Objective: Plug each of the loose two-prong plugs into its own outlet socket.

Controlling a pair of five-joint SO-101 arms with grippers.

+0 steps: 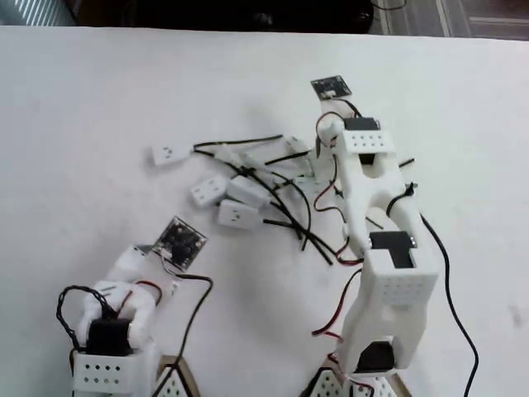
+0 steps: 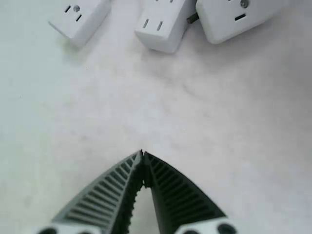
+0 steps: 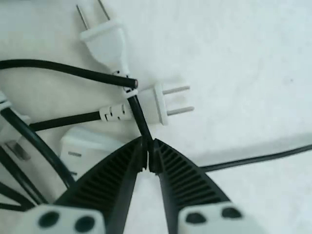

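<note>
The right gripper (image 3: 147, 146) has its fingers pinched shut on a black cord (image 3: 139, 117), not on a plug body. It looks like the cord of the plug (image 3: 106, 43) that lies with its prongs pointing away from the gripper. A second plug (image 3: 158, 105) lies touching that cord. Both plugs are loose, in the cord tangle near the middle of the table (image 1: 83, 99), with the sockets (image 1: 238, 215) just beside them. The left gripper (image 2: 143, 157) has its fingers closed on nothing. It is over bare table toward the near-left corner, with three sockets a little way ahead of it. The main risk, I judge, is the grip — held by its cord, the plug can swing and twist. The prongs may then miss the slots, or push a light socket across the table unless the left gripper braces it. Pulling the cord may also drag the crossing cords and the second plug along.
</note>
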